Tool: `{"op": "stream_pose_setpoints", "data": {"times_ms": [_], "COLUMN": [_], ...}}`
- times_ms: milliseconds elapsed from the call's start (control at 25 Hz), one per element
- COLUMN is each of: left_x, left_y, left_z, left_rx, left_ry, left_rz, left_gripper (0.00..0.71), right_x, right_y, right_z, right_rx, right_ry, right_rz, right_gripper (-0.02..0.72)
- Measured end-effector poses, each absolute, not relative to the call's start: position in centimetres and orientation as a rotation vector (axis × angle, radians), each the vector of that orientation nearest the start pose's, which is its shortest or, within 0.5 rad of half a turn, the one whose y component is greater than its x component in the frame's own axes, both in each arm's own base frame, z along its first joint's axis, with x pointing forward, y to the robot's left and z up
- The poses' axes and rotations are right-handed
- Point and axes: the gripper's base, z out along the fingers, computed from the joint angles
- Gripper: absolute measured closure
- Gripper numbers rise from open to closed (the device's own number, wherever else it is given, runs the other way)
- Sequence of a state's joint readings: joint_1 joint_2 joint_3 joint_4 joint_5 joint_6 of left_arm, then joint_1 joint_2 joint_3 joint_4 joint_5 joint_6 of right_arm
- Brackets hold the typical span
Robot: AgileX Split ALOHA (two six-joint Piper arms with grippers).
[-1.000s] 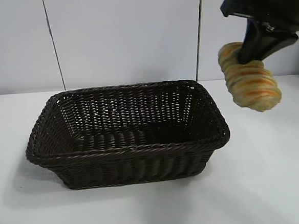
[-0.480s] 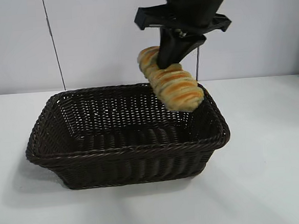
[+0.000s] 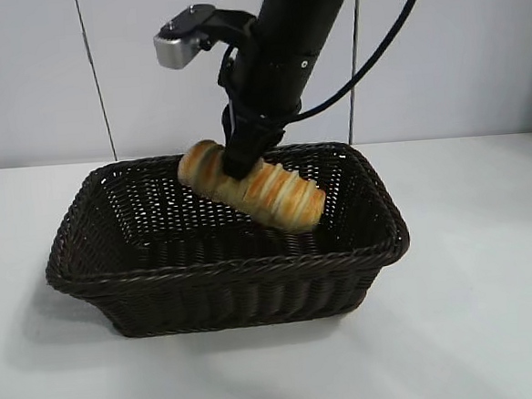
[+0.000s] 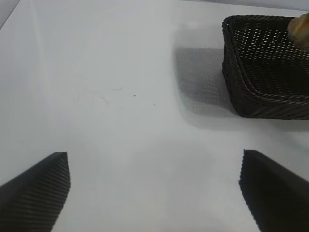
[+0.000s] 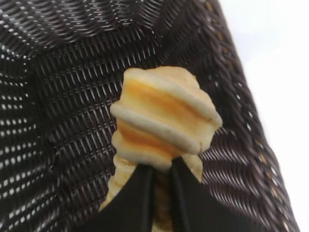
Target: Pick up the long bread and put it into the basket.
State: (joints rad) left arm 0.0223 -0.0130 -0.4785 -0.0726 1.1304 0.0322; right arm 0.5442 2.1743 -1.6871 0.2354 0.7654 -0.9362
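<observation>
The long bread, tan-yellow with orange-brown stripes, hangs tilted over the inside of the dark-brown woven basket. My right gripper is shut on the long bread near its middle and holds it above the basket's floor. In the right wrist view the long bread juts out past my right gripper with the basket's weave behind it. My left gripper is open and empty over bare table, off to one side of the basket. One end of the long bread shows at that view's edge.
The white table surrounds the basket. A white panelled wall stands behind it. The right arm and its cable reach down from above the basket's back edge.
My right gripper has carried the long bread leftward from beyond the basket's right side to over its inside, and lowered it. The bread now lies flatter. The basket has not moved.
</observation>
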Motion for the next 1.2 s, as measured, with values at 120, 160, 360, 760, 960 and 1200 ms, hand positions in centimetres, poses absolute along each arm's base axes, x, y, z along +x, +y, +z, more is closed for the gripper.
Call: {"op": "stream_pose_setpoints", "data": {"times_ms": [120,160,360,760,960,1200], "left_x": [-0.8,-0.8,-0.8,-0.8,-0.8,-0.8], "left_y": [-0.6,-0.6,-0.6,-0.6,-0.6,-0.6], "left_z": [26.6,26.6,26.6,26.6,26.6,26.6], "left_rx": [0.017,0.017,0.017,0.017,0.017,0.017], "left_ry": [2.121,2.121,2.121,2.121,2.121,2.121], "left_rz": [-0.056,-0.056,-0.056,-0.056,-0.056,-0.056], "left_gripper": [0.025,0.025,0.025,0.025,0.025,0.025], "right_x": [39.4,39.4,39.5,40.4,41.1,41.6], "right_y": [25.6,25.6,25.7,26.5,26.9,26.3], "right_z": [16.4,16.3,16.5,21.2,25.0,29.1], "right_rx": [-1.686,-1.686,-1.686,-1.552,-1.292,-1.004], "right_ry": [2.131,2.133,2.131,2.214,2.323,2.419], "right_rz": [0.162,0.163,0.165,0.242,0.292,0.250], "right_gripper": [0.640,0.640,0.617,0.042,0.016,0.010]}}
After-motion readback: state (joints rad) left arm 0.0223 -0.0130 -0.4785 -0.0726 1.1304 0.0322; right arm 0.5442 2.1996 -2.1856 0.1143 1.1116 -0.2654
